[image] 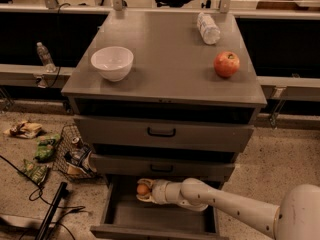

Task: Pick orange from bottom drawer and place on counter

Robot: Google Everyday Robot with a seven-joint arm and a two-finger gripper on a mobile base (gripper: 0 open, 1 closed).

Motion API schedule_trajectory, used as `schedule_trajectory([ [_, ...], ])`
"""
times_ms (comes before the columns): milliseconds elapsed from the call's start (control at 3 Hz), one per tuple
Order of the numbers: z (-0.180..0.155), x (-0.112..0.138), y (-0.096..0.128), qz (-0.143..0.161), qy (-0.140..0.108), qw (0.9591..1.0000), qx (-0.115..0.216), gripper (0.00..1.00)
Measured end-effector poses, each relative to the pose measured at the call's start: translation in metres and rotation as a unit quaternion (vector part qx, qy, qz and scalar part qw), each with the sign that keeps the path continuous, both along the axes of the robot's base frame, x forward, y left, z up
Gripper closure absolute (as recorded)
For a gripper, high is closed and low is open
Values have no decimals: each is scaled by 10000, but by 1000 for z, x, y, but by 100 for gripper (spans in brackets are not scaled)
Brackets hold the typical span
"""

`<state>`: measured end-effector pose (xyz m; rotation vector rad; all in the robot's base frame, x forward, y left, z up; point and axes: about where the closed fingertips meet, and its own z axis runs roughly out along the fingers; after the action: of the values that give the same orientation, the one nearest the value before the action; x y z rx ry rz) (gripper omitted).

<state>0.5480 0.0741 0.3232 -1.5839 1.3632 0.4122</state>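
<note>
The orange [143, 189] is a small round orange-yellow fruit held between the fingers of my gripper [143, 190], inside the open bottom drawer [150, 219] near its back, just under the middle drawer's front. The white arm [225, 209] reaches in from the lower right. The gripper is shut on the orange. The counter [165, 59] is the wide grey top of the cabinet, above the three drawers.
On the counter stand a white bowl [112, 62] at the left, a red apple-like fruit [226, 64] at the right and a lying plastic bottle [208, 28] at the back right. A wire basket with packets [72, 156] and cables lie on the floor at the left.
</note>
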Motion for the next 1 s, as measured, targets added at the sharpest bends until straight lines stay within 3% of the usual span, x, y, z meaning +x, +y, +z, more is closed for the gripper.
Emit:
schedule_trajectory([
  [333,25,-7,-5,-277,151,9993,216,100],
  [1000,114,-53,-21,-1178,487,9892,728,100],
])
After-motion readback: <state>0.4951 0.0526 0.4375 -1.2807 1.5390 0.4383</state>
